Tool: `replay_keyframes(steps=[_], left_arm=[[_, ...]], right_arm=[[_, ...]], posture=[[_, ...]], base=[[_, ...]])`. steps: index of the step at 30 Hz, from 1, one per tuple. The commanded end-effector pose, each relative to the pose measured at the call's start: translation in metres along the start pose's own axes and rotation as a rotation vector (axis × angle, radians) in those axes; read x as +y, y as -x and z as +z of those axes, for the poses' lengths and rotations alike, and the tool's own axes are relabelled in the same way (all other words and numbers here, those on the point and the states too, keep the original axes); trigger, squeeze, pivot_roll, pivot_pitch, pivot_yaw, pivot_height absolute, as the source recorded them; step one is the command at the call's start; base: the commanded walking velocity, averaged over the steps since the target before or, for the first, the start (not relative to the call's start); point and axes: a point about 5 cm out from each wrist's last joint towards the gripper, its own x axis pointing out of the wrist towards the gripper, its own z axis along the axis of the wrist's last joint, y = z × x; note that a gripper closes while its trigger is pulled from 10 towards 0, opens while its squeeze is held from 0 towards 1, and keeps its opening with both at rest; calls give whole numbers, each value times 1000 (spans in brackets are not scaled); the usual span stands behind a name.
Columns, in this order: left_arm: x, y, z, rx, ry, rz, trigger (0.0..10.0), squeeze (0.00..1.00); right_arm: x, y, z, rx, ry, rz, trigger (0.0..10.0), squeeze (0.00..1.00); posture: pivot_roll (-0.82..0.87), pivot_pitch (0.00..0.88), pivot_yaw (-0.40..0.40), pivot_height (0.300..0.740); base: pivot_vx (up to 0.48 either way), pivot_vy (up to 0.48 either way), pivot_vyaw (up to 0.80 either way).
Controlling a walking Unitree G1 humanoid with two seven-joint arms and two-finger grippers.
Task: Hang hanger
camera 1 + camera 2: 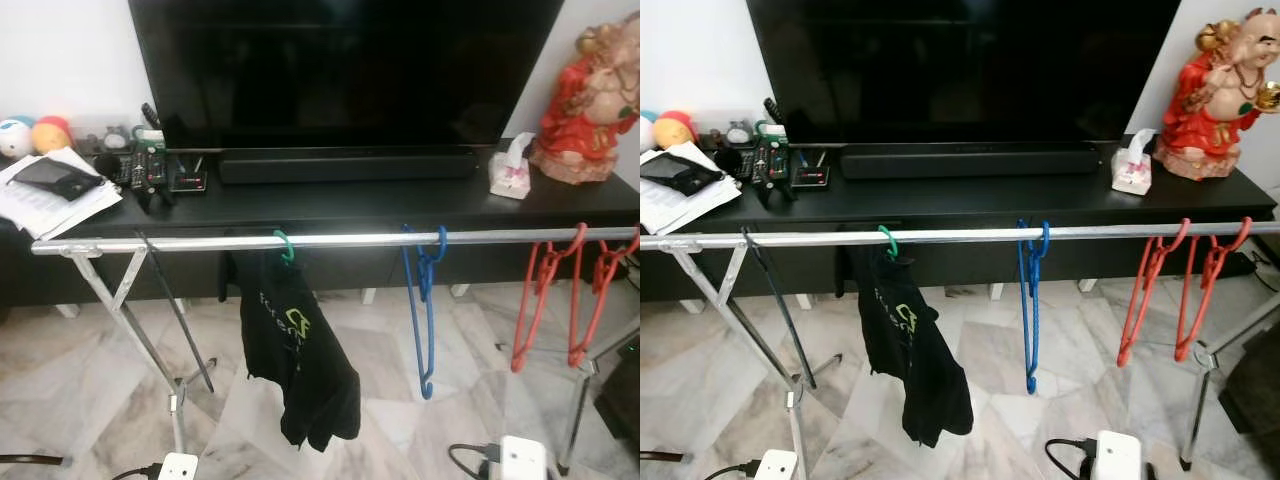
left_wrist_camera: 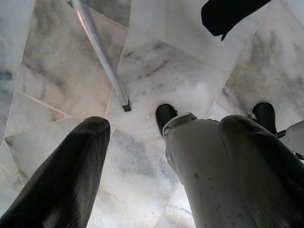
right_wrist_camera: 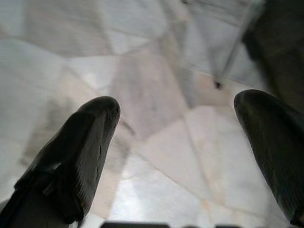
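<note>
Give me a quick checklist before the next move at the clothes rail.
1. Green hanger hooked on the rail: ok, black shirt hanging from it.
2. Blue hangers and red hangers seated on the rail: ok.
3. Left claw empty and open: ok, pointing at the marble floor.
4. Right claw empty and open: ok, also over the floor.
5. Any hanger left to hang: cannot tell.
6. Cables and white boxes near the rack's feet: ok, part of my own claws.
</note>
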Motion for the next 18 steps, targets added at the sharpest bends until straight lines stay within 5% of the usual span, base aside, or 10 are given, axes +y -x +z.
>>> replay_keyframes(steps=[1, 7, 10, 18], left_arm=[[-5, -1, -2, 18, -28, -15, 10000, 0], [-5, -2, 5, 0, -25, -12, 10000, 0], [-3, -3, 6, 5, -32, -7, 10000, 0], [0, -5, 15, -4, -54, -1, 10000, 0]], right_arm=[[5, -2, -4, 15, 0, 83, 10000, 0], [14, -2, -16, 79, 137, 231, 10000, 0], [13, -3, -16, 83, 72, 221, 10000, 0], [24, -1, -19, 111, 84, 262, 10000, 0]], posture=[[-113, 0, -60, 740], [-83, 0, -61, 740], [-84, 0, -49, 740], [-89, 0, -24, 740]], base=[[0, 0, 0], [0, 0, 0], [0, 0, 0], [0, 0, 0]])
